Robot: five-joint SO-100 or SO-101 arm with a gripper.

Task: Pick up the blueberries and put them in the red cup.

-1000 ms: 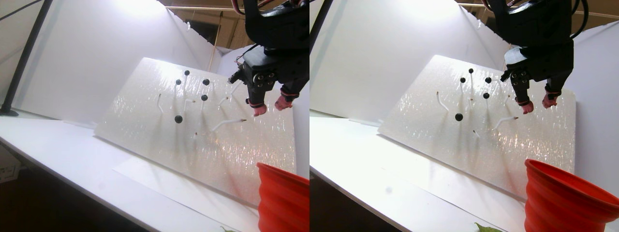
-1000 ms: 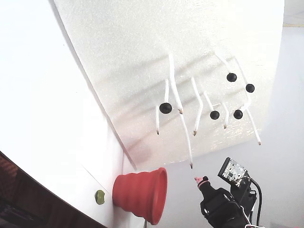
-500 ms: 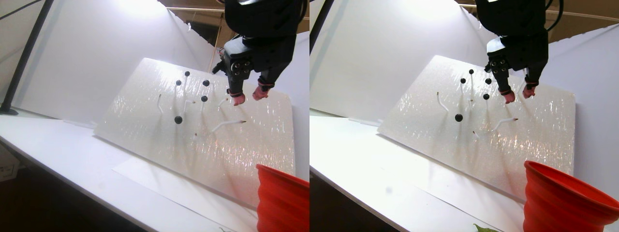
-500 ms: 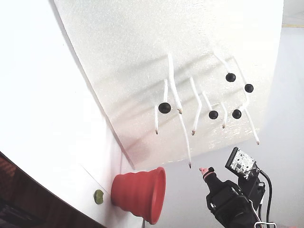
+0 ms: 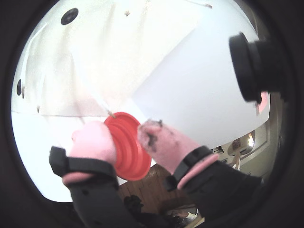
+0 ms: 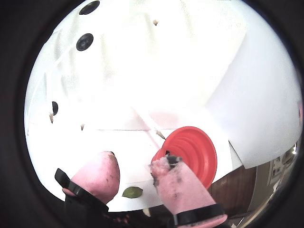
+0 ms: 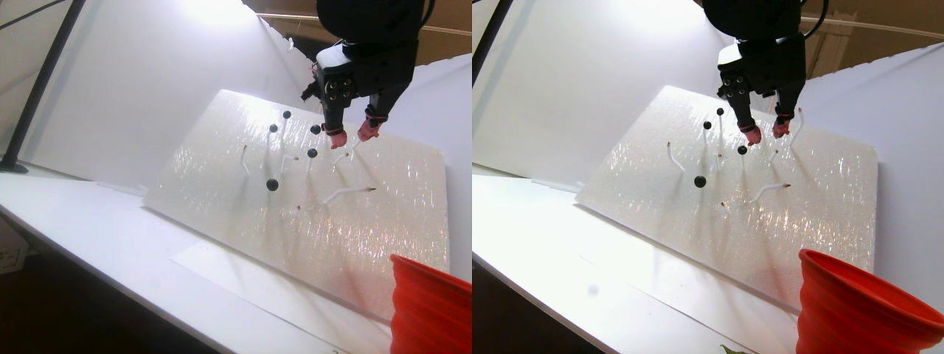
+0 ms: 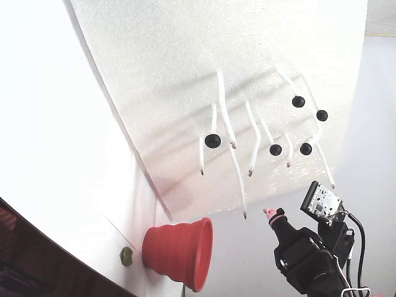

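Note:
Several blueberries point(image 7: 272, 184) sit as black balls on thin white stems sticking out of a tilted white foam board point(image 7: 221, 184); some stems are bare. In the fixed view the blueberries point(image 8: 212, 141) cluster at mid-board. My gripper point(image 7: 352, 135) hangs in front of the board's upper part, its pink tips just right of one berry point(image 7: 315, 129). It is open and holds nothing. The red cup point(image 7: 431, 306) stands at the lower right, far below it. Both wrist views show the gripper point(image 5: 126, 142) point(image 6: 135, 175) open, with the red cup point(image 5: 128, 156) point(image 6: 192, 147) beyond it.
A green leaf point(image 6: 132, 192) lies on the white table near the cup, seen as a yellow-green blob point(image 8: 127, 255) in the fixed view. A sheet of paper point(image 7: 243, 273) lies in front of the board. White walls enclose the back. The table's front edge point(image 7: 110, 284) drops off.
The gripper has moved up and left in the stereo view, from the board's right side to its upper berries. It stayed open and holds nothing. Berries and cup have not moved.

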